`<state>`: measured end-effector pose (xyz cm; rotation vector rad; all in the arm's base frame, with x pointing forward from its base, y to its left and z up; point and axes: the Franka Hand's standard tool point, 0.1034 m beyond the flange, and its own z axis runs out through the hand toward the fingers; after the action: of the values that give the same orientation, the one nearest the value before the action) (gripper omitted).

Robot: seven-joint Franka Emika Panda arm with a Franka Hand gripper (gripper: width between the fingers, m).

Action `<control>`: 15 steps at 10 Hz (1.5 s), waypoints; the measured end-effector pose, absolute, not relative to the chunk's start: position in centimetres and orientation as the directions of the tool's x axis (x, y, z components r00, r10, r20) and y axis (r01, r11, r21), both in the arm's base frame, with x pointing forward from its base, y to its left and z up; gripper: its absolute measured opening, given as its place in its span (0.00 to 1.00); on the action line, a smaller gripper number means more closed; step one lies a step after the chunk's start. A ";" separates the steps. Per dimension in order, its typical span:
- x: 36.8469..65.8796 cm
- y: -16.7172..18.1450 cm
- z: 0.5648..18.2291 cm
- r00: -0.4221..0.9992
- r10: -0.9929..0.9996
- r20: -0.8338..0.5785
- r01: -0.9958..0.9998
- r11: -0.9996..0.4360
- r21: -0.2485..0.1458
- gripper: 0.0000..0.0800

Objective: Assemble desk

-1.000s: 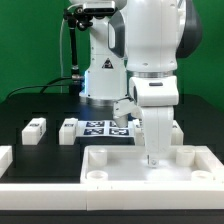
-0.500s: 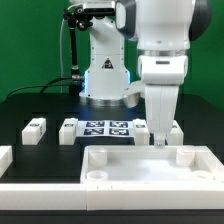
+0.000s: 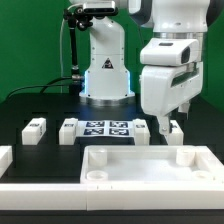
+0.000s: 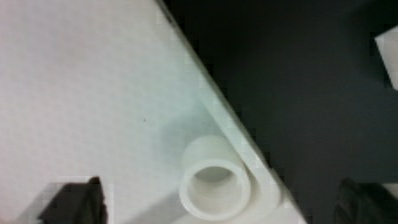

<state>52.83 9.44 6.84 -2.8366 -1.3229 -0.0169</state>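
The white desk tabletop panel [image 3: 140, 165] lies rim-up at the front, with round corner sockets [image 3: 183, 156]. My gripper [image 3: 163, 127] hangs open and empty above the panel's far corner on the exterior view's right. In the wrist view the gripper [image 4: 217, 205] has its dark fingers [image 4: 71, 200] spread wide on either side of a round socket [image 4: 217, 185] on the tabletop panel [image 4: 89, 100]. Short square legs lie behind the panel: two on the exterior view's left [image 3: 35, 128] [image 3: 69, 130] and two near the gripper [image 3: 141, 128] [image 3: 177, 128].
The marker board [image 3: 105, 128] lies between the legs. Low white border rails run along the front [image 3: 110, 192] and the exterior view's left [image 3: 5, 156]. The robot base [image 3: 103, 75] stands behind. The table top is black [image 4: 302, 80].
The gripper has risen from the middle of the panel's far side and shifted toward the exterior view's right. The panel and legs have not moved.
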 end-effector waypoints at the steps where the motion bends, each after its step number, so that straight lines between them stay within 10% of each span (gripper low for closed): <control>1: 52.7 9.7 6.7 0.724 0.690 0.013 0.690 -0.724 -0.010 0.81; 6: 51.0 11.6 5.4 0.999 0.029 -0.041 0.026 -0.997 -0.071 0.81; 10: 50.8 11.7 5.5 0.997 0.022 -0.068 0.017 -0.997 -0.071 0.81; 15: 48.9 12.6 6.1 0.897 0.056 -0.438 0.044 -0.998 -0.038 0.81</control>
<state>48.87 12.55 6.13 -3.0339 -0.0798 0.7010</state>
